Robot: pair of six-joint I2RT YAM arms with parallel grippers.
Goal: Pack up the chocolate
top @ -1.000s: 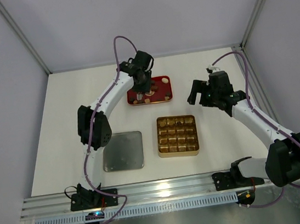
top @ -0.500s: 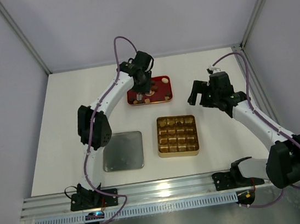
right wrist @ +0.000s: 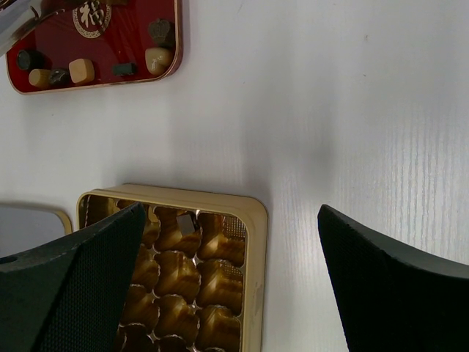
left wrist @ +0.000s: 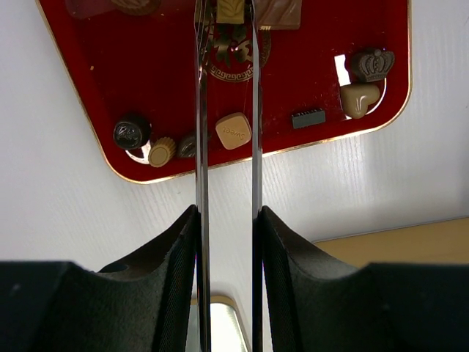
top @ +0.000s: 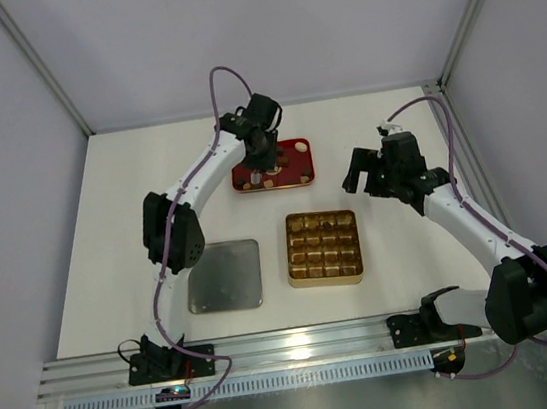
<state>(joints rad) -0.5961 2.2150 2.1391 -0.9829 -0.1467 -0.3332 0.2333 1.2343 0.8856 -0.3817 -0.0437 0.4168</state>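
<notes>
The chocolate lies in small pieces in the red tray (left wrist: 322, 81): a square tan one (left wrist: 233, 131), a dark round one (left wrist: 132, 133), a tan heart (left wrist: 359, 99) and a dark crown (left wrist: 371, 64). My left gripper (left wrist: 226, 11) carries two long thin metal blades. Over the far part of the tray, their tips are closing on a light brown piece (left wrist: 231, 9). In the top view the left gripper (top: 261, 171) is over the red tray (top: 297, 151). My right gripper (right wrist: 231, 213) is open and empty above the far right corner of the gold tray (right wrist: 183, 194). A small dark piece (right wrist: 183, 218) sits in one compartment.
A flat silver tray (top: 225, 276) lies left of the gold tray (top: 326, 276). The right gripper (top: 365, 174) hovers right of the red tray. White tabletop lies right of both trays. An aluminium rail runs along the near edge and walls enclose the table.
</notes>
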